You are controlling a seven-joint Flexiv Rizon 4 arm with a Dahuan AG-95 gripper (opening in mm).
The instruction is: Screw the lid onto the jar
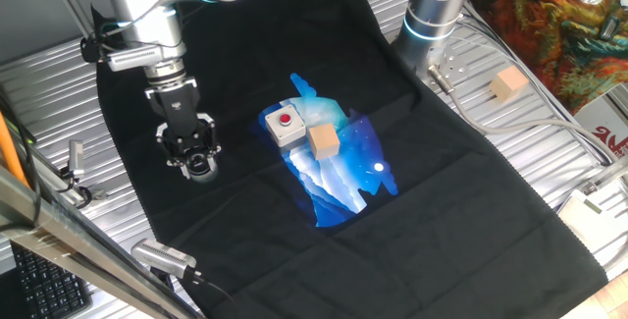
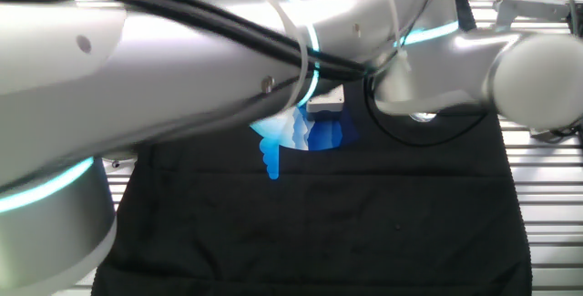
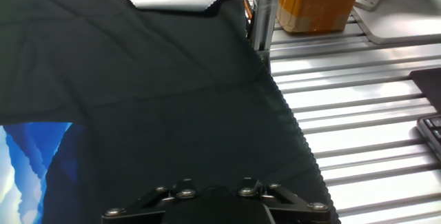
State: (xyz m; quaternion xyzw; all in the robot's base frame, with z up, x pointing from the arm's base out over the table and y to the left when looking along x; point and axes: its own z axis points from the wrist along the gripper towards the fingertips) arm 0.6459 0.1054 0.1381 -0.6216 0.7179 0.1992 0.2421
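end effector (image 1: 199, 165) sits low over something round and glassy, possibly the jar, grip state unclear; glass: rigid, slippery, hold by sidewall.

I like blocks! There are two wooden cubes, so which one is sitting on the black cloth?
The wooden cube beside the grey box with the red button, on the cloth's blue picture. The other cube sits off the cloth, on the bare metal table.

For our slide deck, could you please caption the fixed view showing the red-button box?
Gripper low over the black cloth, left of the grey box and wooden cube.
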